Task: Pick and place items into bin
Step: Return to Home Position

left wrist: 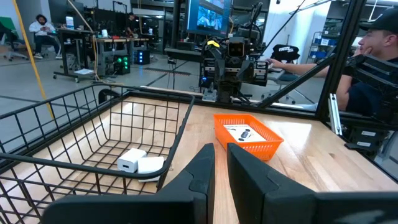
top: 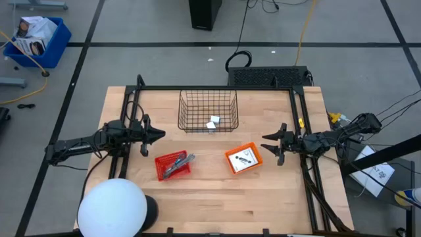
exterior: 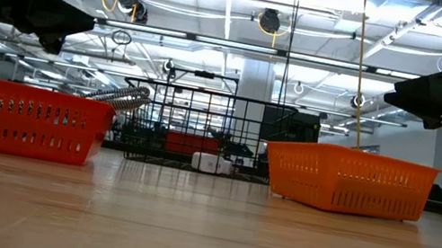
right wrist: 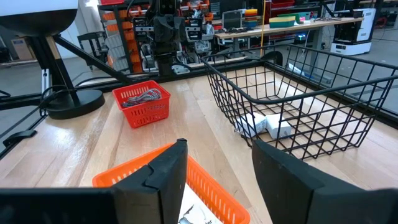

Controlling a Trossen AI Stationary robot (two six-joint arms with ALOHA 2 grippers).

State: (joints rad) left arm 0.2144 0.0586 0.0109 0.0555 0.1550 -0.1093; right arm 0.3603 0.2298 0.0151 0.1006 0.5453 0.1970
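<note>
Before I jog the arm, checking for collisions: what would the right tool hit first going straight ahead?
Probably the orange basket just ahead of and below the right tool; if it clears the rim, the way looks free until the red basket.

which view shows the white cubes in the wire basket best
The left wrist view: both white cubes lie on the wire basket floor, one partly behind the near rim. The right wrist view shows them through the mesh, the high view as small specks, the low view far behind the basket's wires.

Two matte black jointed arms, each ending in a two-fingered tool: left tool [top: 158, 135], right tool [top: 268, 146], with dark cables trailing behind.
</note>
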